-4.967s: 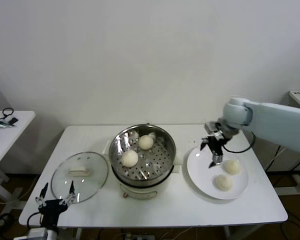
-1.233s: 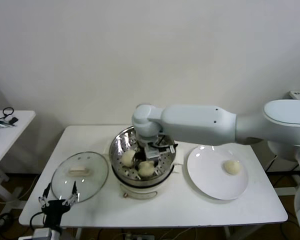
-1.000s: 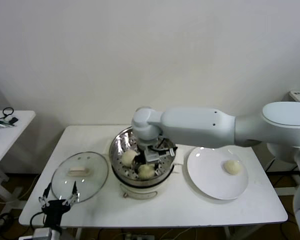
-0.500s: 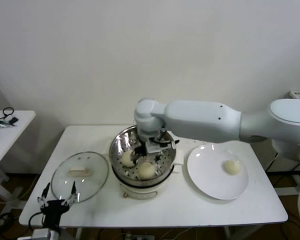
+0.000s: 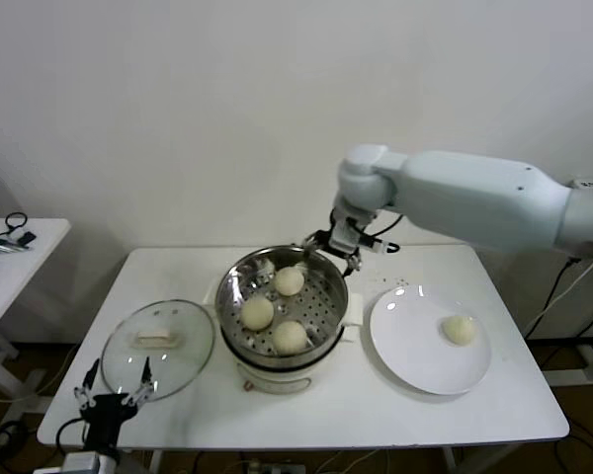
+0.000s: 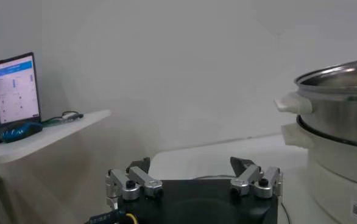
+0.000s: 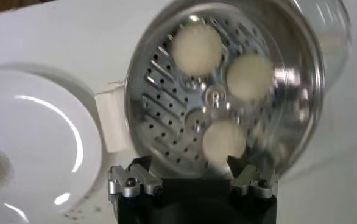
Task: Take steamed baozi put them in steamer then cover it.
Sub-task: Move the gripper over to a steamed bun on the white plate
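Right tool [image 5: 338, 247] has lifted out of the steamer [image 5: 328, 318], fingers spread and empty, hovering over its back rim. Just below sit three baozi [image 5: 290, 337]; the fourth [image 5: 460, 329] waits farther off on the plate [image 5: 407, 346]. Left tool [image 5: 111, 393] idles open off the worktop's [image 5: 376, 415] front edge, near the cover [image 5: 158, 349].

Standing on the white table [image 5: 306, 415]: steamer [image 5: 283, 341] at middle, cover [image 5: 158, 348] lying just left, white plate [image 5: 415, 355] lying right.
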